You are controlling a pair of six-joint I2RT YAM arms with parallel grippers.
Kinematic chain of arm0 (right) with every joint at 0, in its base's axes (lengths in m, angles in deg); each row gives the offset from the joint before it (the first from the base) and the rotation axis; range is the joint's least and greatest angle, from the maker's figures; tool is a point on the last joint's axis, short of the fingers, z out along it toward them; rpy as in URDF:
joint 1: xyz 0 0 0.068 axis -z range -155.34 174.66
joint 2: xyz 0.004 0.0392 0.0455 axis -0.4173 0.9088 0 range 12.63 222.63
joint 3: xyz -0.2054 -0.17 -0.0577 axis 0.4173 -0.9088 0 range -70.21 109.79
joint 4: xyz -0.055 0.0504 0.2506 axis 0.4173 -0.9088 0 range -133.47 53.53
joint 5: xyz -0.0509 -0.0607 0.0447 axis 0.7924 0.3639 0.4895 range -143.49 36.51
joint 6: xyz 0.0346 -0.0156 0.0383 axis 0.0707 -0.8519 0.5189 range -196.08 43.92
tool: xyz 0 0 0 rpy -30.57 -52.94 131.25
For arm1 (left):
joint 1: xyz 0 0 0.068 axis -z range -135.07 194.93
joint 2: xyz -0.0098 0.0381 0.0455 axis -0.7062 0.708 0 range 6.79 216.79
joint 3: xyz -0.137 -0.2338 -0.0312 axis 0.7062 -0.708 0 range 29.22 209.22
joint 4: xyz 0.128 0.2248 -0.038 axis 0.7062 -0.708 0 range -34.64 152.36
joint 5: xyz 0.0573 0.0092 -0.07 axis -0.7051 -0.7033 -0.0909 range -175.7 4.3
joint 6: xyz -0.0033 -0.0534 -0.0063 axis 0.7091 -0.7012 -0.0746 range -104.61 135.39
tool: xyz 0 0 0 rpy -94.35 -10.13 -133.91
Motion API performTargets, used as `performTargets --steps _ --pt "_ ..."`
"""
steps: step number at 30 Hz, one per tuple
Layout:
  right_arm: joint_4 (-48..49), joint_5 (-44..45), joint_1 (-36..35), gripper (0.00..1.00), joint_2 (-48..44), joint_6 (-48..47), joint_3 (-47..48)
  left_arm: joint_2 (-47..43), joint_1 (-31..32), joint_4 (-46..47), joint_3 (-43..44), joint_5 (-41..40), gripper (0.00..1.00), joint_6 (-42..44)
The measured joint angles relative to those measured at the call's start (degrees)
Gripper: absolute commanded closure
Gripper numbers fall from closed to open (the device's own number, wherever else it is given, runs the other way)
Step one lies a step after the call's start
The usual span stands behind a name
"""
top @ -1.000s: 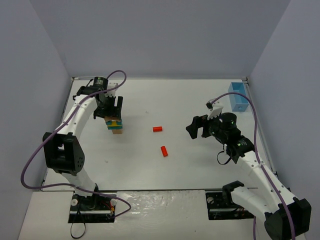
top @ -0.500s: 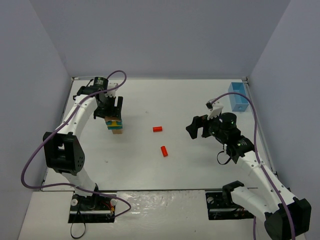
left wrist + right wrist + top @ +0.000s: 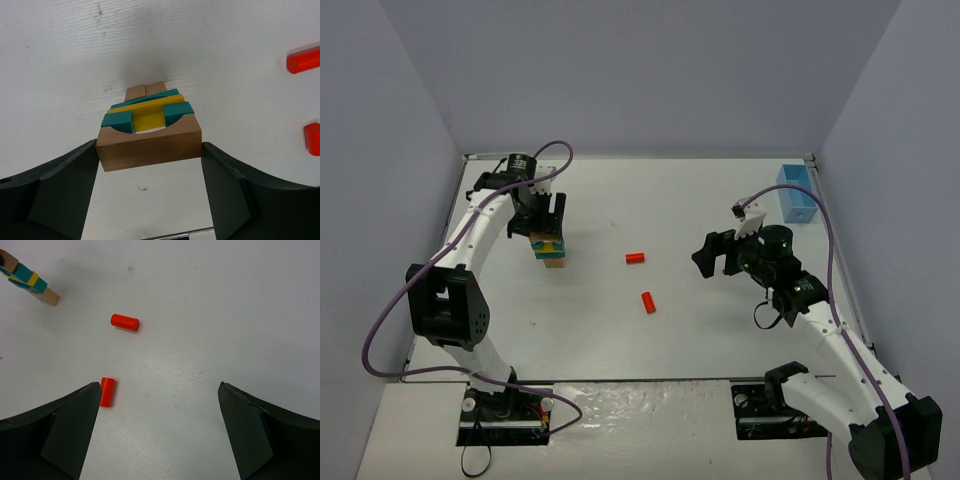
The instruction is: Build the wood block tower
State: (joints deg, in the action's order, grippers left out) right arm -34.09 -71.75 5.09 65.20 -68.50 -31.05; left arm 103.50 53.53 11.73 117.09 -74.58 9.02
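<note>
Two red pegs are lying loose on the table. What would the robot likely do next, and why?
Probably the right gripper, open and empty, should drop onto the nearer red cylinder and grab it. It and the other red cylinder lie flat on the table, while the left gripper clasps the wood block tower, which has no red pieces on top.

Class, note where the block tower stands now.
Top view: the block tower stands on the left of the table, its brown top block pinched by the left gripper; the nearest red cylinder lies to its right.
</note>
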Motion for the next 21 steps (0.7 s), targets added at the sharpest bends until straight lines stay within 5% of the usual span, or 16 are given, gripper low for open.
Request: performTargets --steps 21 --pt "0.01 -0.02 0.0 0.0 0.53 0.0 0.0 0.0 0.0 0.0 0.0 0.01 0.73 0.02"
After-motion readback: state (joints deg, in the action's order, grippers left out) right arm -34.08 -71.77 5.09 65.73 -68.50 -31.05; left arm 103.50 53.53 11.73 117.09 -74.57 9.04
